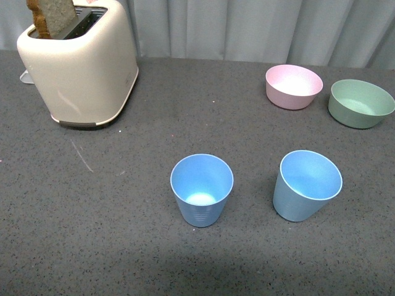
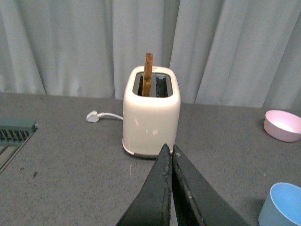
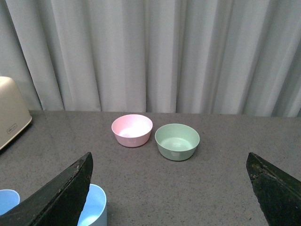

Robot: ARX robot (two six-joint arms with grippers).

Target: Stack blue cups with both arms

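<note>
1. Left gripper (image 2: pixel 169 148) has its jaws pressed together on nothing; right gripper (image 3: pixel 169 159) gapes wide, empty; neither shows in the front view.
2. Both cups stand mouth up on the table (image 1: pixel 123 246), well apart; left cup (image 1: pixel 202 188) upright, right cup (image 1: pixel 307 184) upright too.
3. Risks, as I judge them: a closed left gripper would knock its cup over instead of gripping it; a rim pinch may slip; a tilted cup could jam when nested.
4. Count: two cups; two bowls, pink (image 1: pixel 294 86) and green (image 1: pixel 361 103); one toaster (image 1: pixel 80 61); one toast (image 1: pixel 57 15); two grippers.
</note>
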